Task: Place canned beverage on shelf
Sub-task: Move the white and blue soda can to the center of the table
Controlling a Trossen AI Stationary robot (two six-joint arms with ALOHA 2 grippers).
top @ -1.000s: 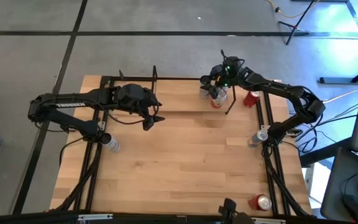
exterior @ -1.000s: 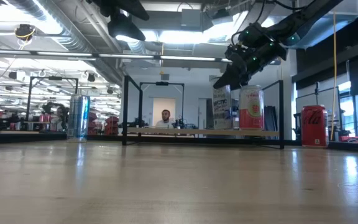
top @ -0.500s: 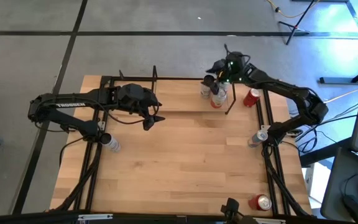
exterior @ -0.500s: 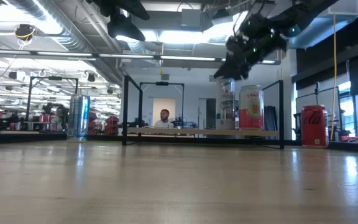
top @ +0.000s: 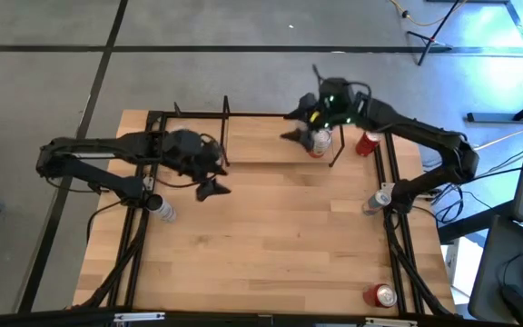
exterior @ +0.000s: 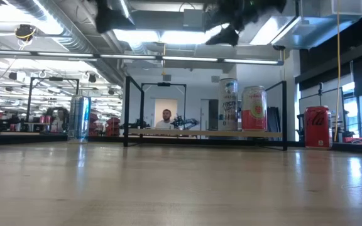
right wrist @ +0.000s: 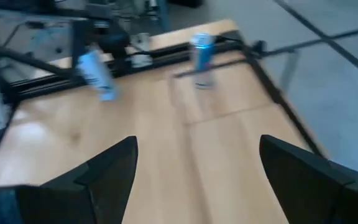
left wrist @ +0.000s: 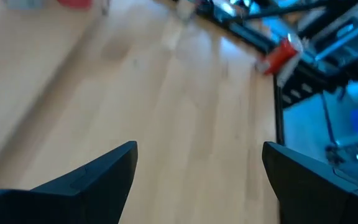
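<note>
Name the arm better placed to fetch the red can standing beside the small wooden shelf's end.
Right. The right gripper hangs open above the wood-plank shelf, close to the red can; the left gripper sits off the shelf's opposite end.

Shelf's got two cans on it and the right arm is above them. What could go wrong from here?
The white can and pink can stand close together at the shelf's end, so the open right gripper above could topple one. The open left gripper hangs near the shelf's other end.
</note>
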